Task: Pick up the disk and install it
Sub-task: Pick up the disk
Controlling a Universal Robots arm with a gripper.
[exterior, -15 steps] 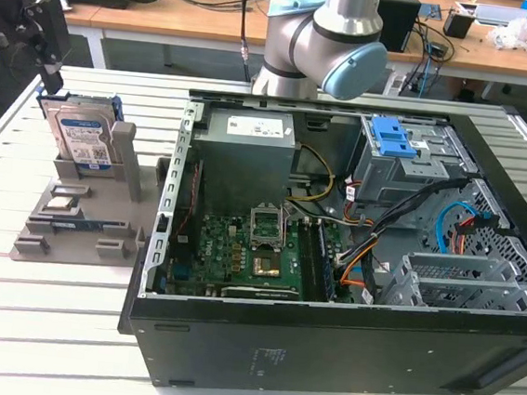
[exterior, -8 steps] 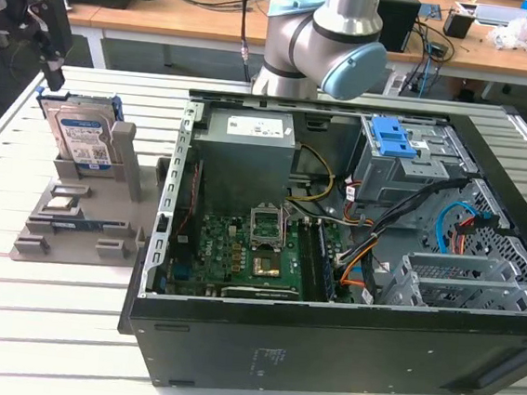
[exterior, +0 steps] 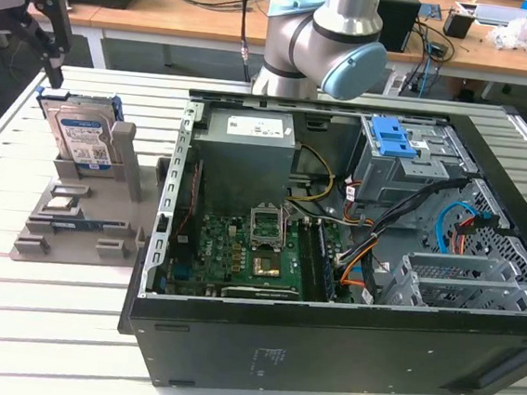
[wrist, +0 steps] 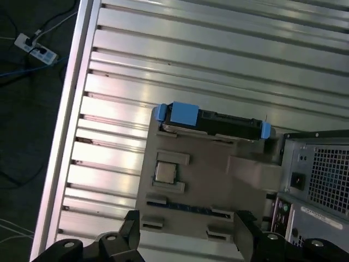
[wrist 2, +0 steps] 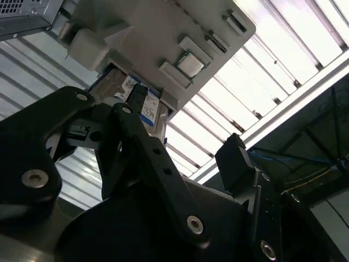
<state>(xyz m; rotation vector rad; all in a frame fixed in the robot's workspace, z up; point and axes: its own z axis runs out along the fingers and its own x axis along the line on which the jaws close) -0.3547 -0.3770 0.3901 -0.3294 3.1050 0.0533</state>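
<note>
We find the gripper (wrist: 188, 240) spread wide and pinching nothing, hanging above the grey fixture (wrist: 218, 185). The disk (wrist: 212, 120) stands on edge in the fixture's slot, clear of the fingers (wrist: 130, 232). The open computer case (exterior: 323, 353) sits just beside the fixture, toward the exterior view's right.

I see the flat silver-metal disk with blue side rails (exterior: 83, 135) standing on edge at the far end of the grey plastic holder block (exterior: 82, 236). The block lies on the slatted aluminium table (exterior: 27, 324), just beside the open black computer case (exterior: 323, 353), on the exterior view's left. My black gripper (exterior: 54, 65) hangs above the disk. Inside the case, the grey power-supply box (exterior: 246, 158) sits behind the green motherboard (exterior: 230, 250).
</note>
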